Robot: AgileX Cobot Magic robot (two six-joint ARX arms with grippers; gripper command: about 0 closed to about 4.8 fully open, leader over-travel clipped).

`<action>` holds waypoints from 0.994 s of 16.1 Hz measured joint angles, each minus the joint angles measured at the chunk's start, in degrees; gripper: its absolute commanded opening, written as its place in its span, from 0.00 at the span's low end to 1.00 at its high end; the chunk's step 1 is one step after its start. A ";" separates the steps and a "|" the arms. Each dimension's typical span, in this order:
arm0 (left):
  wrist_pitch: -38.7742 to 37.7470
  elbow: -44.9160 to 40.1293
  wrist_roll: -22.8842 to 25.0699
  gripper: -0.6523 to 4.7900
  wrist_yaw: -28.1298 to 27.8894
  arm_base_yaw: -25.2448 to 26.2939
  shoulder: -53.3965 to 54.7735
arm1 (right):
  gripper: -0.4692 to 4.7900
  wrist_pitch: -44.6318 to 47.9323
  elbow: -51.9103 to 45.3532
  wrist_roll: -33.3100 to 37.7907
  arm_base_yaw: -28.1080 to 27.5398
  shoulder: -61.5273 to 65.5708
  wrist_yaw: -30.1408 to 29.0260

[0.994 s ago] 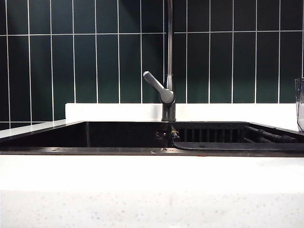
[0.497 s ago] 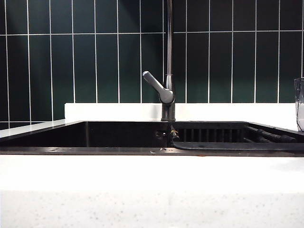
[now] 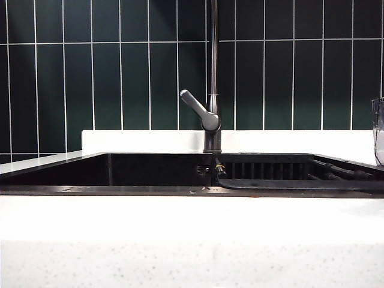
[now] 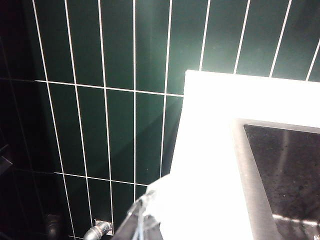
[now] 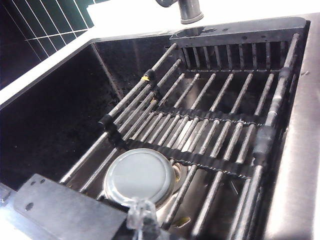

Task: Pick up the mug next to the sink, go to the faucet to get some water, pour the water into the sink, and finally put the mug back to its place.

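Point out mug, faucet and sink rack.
mug (image 3: pixel 379 132), exterior view, clear wall at right edge.
faucet (image 3: pixel 209 120), exterior view, lever joint.
rack (image 5: pixel 210 131), right wrist view, middle bars inside sink.

The clear mug (image 3: pixel 378 132) stood upright on the white counter at three o'clock of the exterior view, well apart from the faucet (image 3: pixel 211 102), whose thin metal pipe rose at twelve o'clock behind the black sink (image 3: pixel 150 171) with its slatted rack.
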 measured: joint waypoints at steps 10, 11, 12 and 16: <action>0.04 0.00 -0.02 0.11 13.03 0.04 0.00 | 0.09 9.22 -0.61 -19.43 -0.02 0.00 33.83; 0.68 0.00 0.00 0.11 13.03 0.07 0.00 | 0.09 12.66 -1.07 -19.52 -0.02 -0.02 33.68; 1.05 0.00 -0.02 0.11 13.05 0.07 0.00 | 0.09 14.08 -1.36 -19.52 -0.02 -0.02 33.53; -0.90 0.00 -0.02 0.11 15.45 0.07 0.00 | 0.09 14.36 -1.36 -19.54 -0.02 0.00 33.53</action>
